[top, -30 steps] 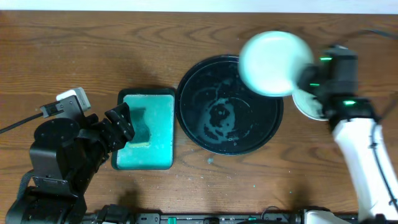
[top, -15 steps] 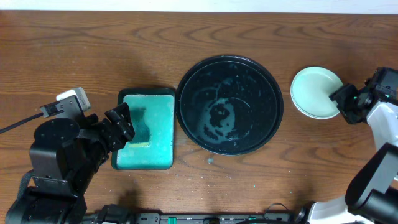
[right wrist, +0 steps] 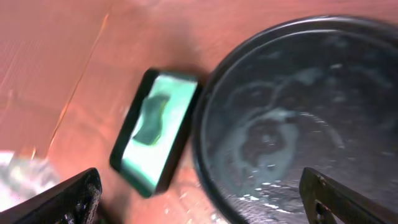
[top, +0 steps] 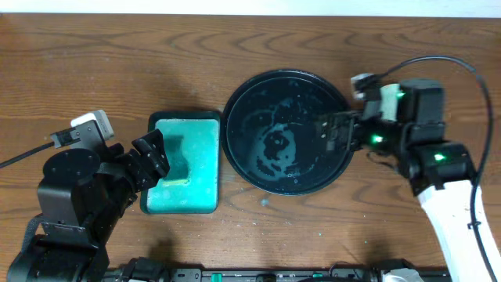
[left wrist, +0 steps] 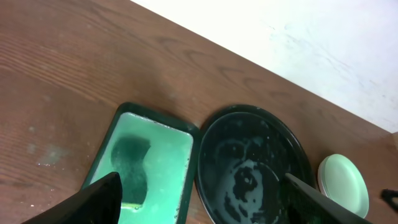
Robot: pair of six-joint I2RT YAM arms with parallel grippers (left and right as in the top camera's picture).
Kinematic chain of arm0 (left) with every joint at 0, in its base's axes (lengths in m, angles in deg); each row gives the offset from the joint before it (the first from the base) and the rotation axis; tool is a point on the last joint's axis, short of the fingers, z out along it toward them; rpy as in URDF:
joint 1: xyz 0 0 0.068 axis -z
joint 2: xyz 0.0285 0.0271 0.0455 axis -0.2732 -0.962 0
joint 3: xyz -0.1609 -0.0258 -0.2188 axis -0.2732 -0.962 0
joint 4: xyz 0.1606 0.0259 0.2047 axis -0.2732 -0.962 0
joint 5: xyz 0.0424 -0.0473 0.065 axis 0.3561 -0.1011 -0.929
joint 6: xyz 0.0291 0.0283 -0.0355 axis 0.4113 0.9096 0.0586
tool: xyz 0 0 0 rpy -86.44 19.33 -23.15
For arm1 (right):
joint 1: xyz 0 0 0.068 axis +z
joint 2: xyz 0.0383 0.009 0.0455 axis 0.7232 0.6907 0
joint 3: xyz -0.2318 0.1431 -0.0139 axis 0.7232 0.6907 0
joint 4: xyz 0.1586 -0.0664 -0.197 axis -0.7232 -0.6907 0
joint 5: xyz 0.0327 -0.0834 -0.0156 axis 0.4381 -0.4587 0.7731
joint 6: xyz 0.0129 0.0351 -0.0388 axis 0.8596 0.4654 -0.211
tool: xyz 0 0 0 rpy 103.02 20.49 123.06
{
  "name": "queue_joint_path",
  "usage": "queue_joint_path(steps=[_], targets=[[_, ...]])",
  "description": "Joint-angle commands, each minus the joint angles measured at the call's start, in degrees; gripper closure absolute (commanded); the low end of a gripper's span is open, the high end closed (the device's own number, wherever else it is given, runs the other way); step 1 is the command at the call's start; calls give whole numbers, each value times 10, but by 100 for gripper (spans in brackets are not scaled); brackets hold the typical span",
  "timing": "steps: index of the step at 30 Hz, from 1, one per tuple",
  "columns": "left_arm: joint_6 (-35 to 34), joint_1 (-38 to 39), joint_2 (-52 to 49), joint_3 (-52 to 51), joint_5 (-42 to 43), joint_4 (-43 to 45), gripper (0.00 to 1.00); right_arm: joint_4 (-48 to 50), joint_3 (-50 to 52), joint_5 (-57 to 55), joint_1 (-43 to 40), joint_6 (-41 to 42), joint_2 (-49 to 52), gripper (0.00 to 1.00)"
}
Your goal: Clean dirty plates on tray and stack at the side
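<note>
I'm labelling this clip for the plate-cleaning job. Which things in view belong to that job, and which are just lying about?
Job:
- plates, stacked beside the tray
- black tray, holding no plates
- teal basin and its dark sponge, probably for wiping

Lying about:
- black cable at the table's left edge

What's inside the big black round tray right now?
Only pale wet smears lie on the bottom of the black tray. The plates sit stacked outside, beside it. The right gripper hangs open over the tray's right edge and hides a bit from above.
</note>
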Motion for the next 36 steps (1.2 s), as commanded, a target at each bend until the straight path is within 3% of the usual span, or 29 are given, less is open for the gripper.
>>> queue_joint_path(steps=[1,6,10,14,17,25,28,36], targets=[[2,-2,0,8,-1,1,20,-4,-2,-43,26,-24,-7,1],[2,-2,0,8,-1,1,20,5,-2,-64,12,-112,-31,1],[2,-2,0,8,-1,1,20,21,21,-198,11,-139,-85,1],[2,-2,0,8,-1,1,20,95,151,-329,11,-140,-229,1],[2,-2,0,8,-1,1,20,219,322,-327,-9,-139,-393,1],[2,-2,0,8,-1,0,20,375,582,-235,-52,-192,-617,1],[2,-2,0,8,-1,1,20,393,629,-205,-75,-192,-682,1],[2,-2,0,8,-1,0,20,373,628,-209,-82,-193,-679,1]])
